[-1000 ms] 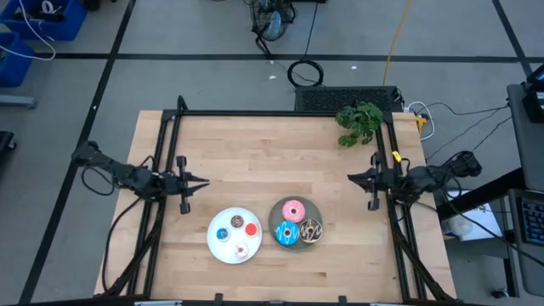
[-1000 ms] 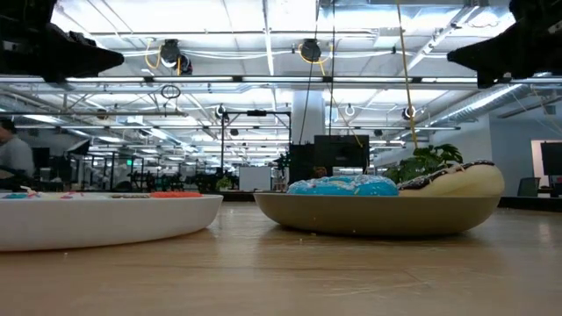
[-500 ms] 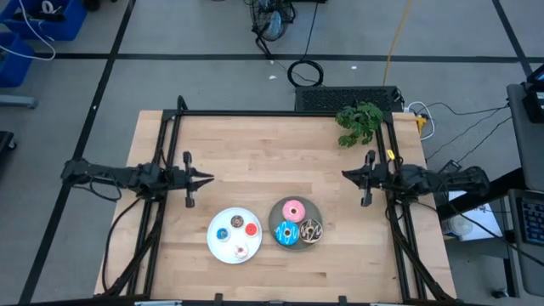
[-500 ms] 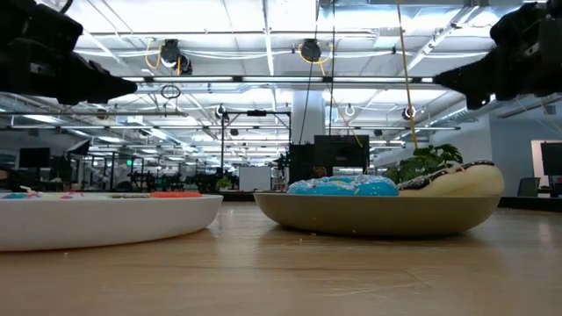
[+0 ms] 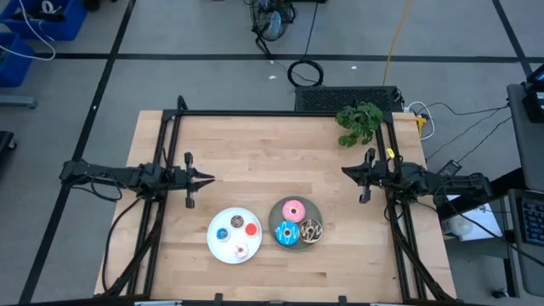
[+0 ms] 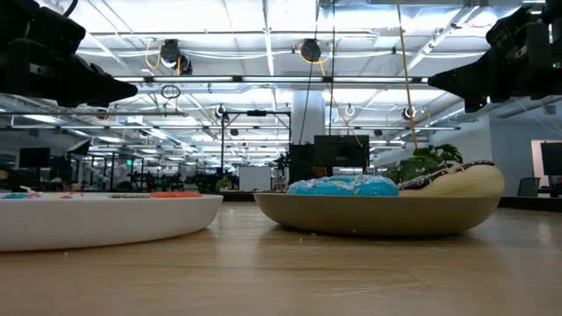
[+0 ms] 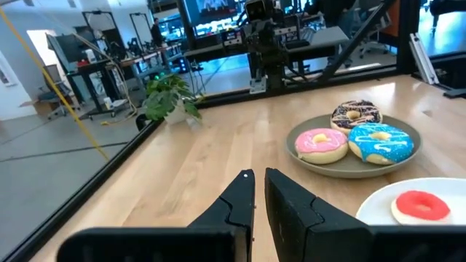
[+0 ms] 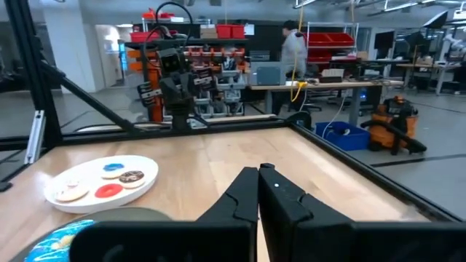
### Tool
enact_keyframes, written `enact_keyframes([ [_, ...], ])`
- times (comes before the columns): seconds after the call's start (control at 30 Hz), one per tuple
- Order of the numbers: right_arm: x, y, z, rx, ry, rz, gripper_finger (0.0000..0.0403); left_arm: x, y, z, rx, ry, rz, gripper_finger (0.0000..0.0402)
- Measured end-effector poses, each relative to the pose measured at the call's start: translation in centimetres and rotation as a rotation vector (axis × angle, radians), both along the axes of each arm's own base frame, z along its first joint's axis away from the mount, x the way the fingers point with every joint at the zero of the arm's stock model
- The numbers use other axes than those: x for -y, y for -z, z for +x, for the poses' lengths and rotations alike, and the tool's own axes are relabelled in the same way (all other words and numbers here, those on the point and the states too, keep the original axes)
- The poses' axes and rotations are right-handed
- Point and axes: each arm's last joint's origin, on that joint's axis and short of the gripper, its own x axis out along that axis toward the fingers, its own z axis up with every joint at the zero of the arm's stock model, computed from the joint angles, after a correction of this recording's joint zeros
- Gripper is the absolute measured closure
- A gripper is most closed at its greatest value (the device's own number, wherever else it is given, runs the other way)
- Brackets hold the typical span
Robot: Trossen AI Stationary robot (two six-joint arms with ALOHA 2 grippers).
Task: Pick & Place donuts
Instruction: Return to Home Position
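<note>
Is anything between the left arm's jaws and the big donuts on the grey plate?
Nothing visible does: bare table separates the left arm's jaws from the grey plate holding the pink donut, blue donut and brown donut; the white plate lies aside.

Two plates sit just beside each other on the worktop (image 5: 255,144), toward its near edge. The left plate (image 5: 219,246) carries four tiny donuts (image 5: 237,223), spread apart. The right plate (image 5: 276,212) carries three large donuts bunched together: the far donut (image 5: 294,209), the near-left donut (image 5: 287,233) and the near-right donut (image 5: 310,230). A potted plant (image 5: 359,121) stands at the far right corner. The left arm (image 5: 127,176) reaches in over the left edge and the right arm (image 5: 416,179) over the right edge, both well apart from the plates.
</note>
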Motion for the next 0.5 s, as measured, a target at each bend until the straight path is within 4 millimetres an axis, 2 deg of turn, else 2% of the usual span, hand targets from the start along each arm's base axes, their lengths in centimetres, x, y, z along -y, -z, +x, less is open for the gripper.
enact_keyframes([
  [0.5,0.03,-0.19,-0.01,0.001,0.010,-0.083,0.0403,0.00,0.44,0.24,-0.045,-0.009,0.002,0.0360],
])
